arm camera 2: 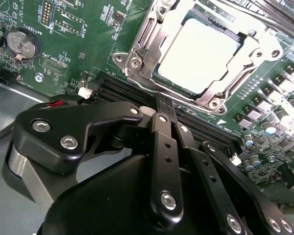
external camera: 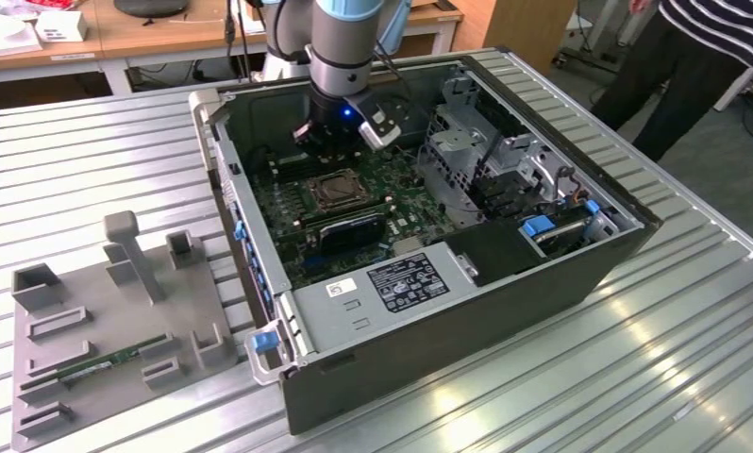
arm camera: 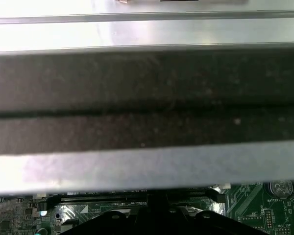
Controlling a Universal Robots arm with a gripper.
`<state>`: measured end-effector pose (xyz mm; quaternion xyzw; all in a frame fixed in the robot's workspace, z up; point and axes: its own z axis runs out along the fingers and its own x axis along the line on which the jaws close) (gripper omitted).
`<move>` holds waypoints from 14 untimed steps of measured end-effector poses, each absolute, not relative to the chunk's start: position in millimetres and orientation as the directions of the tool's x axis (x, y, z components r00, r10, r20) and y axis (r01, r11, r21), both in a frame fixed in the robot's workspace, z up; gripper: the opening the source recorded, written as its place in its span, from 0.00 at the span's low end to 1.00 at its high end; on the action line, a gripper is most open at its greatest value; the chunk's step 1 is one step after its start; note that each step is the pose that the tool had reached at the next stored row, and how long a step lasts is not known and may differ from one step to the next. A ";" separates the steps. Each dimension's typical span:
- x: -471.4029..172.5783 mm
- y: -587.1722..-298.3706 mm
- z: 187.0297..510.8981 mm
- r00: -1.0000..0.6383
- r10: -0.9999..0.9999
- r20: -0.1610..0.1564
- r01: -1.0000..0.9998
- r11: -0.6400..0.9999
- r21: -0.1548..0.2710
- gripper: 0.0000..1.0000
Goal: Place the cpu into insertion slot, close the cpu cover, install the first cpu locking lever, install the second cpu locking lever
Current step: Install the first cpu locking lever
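The cpu (arm camera 2: 198, 54) shows its pale silvery face inside the insertion slot (external camera: 332, 192) on the green board. The cpu cover (arm camera 2: 213, 100), a silvery frame, lies flat around the chip. Whether the thin metal levers along the frame's edges are latched I cannot tell. My gripper (arm camera 2: 165, 104) hovers just beside the socket over the black memory slots (arm camera 2: 122, 90), its fingers together with nothing between them. In the exterior view the gripper (external camera: 336, 151) hangs inside the open computer case, just behind the socket.
The case walls (external camera: 232, 189) and a metal drive cage (external camera: 477, 160) hem in the board. A coin battery (arm camera 2: 20, 45) sits nearby. A grey fixture plate (external camera: 112, 321) holding a green memory stick (external camera: 106, 363) lies at the exterior view's left. A person (external camera: 692, 57) stands behind.
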<state>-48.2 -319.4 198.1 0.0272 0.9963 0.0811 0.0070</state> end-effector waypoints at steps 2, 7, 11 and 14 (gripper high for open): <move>-48.2 -319.8 197.8 -0.998 0.055 -0.010 0.053 0.985 0.162 0.11; -48.2 -320.0 197.8 -0.998 0.055 -0.010 0.053 0.985 0.162 0.11; -48.2 -320.0 197.0 -0.998 0.055 -0.009 0.053 0.985 0.164 0.11; -48.2 -319.9 196.3 -0.998 0.055 -0.009 0.053 0.984 0.169 0.11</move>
